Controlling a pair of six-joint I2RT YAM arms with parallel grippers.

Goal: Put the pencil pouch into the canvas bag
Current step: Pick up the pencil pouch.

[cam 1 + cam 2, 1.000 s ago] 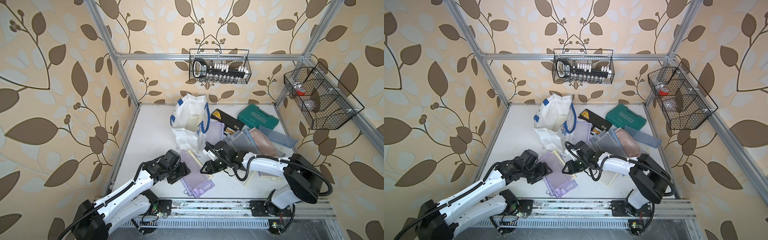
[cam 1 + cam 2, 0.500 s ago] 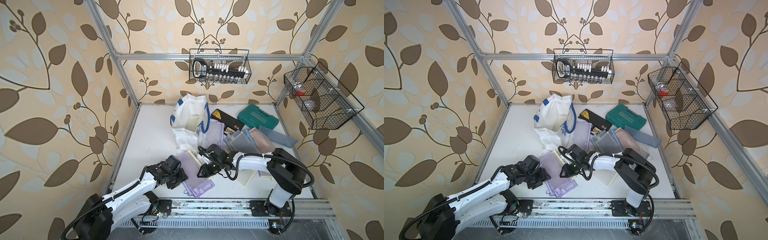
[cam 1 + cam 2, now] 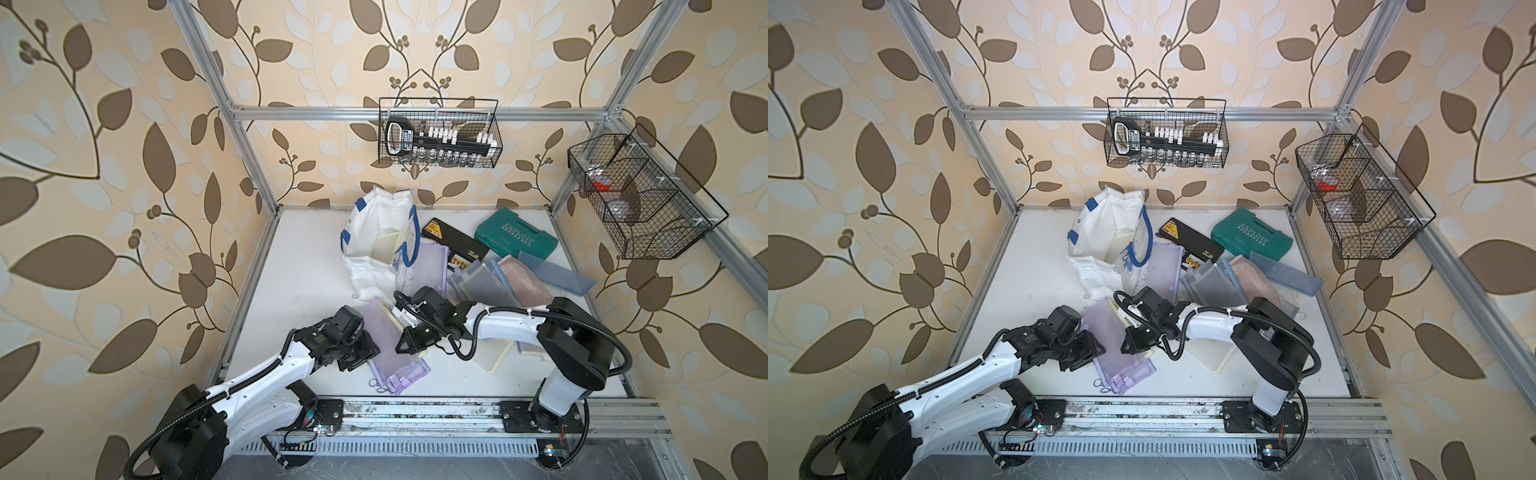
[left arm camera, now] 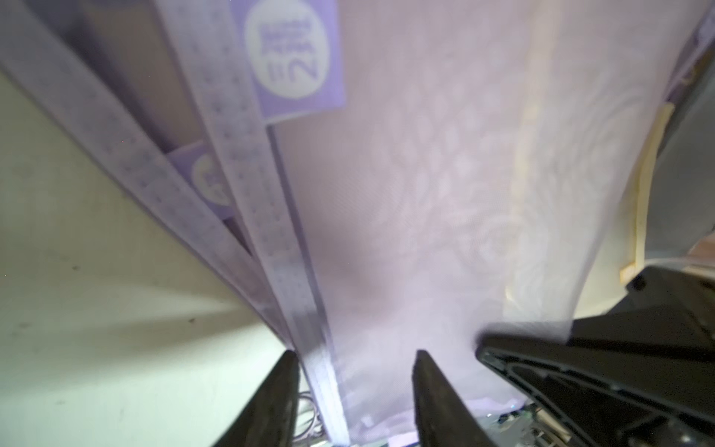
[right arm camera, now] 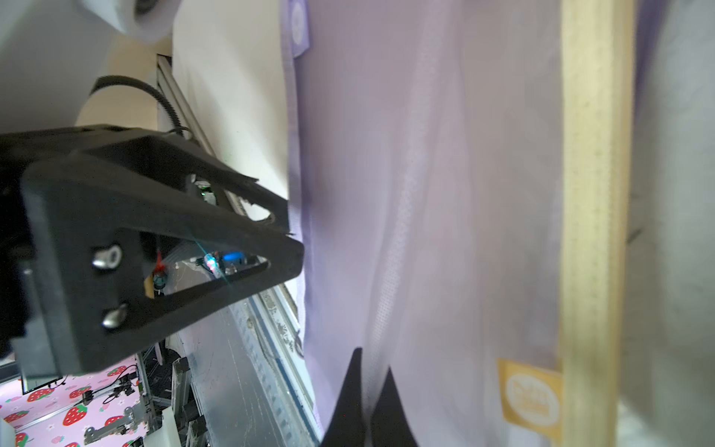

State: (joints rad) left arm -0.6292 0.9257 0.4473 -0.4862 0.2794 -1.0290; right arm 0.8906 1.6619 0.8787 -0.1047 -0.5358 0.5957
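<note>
**Desk:** What does the right claw [image 5: 371, 381] have?

**Photographer:** Its jaws are pressed together on a fold of the translucent purple mesh pencil pouch [image 3: 388, 334], pinching the top layer near one long edge. In both top views the flat pouch lies on the white tabletop [image 3: 307, 270], directly between the two claws.

**Desk:** And the left claw [image 4: 352, 371]?

**Photographer:** Its jaws stand apart, straddling the pouch's opposite zipper edge without clamping it. My reading is that it is placed to steady that side, since thin mesh slides and sags.

**Desk:** Why grip an edge?

**Photographer:** The pouch overlaps a second purple pouch [image 4: 209, 178] and a cream-yellow pouch [image 5: 588, 193]. A pinch at the rim looks like the surest way to take one layer alone.

**Desk:** Where is the target?

**Photographer:** The upright white canvas bag with blue strap handles [image 3: 368, 237] stands beyond the right claw, toward the back wall, near it but apart, with its mouth open upward. The green plastic tool case [image 3: 515, 239] sits well apart from both claws.

**Desk:** Progress?

**Photographer:** Early, I judge. The grasp is made, but the lift and carry have not begun. The risk is the lower pouch riding along.
</note>
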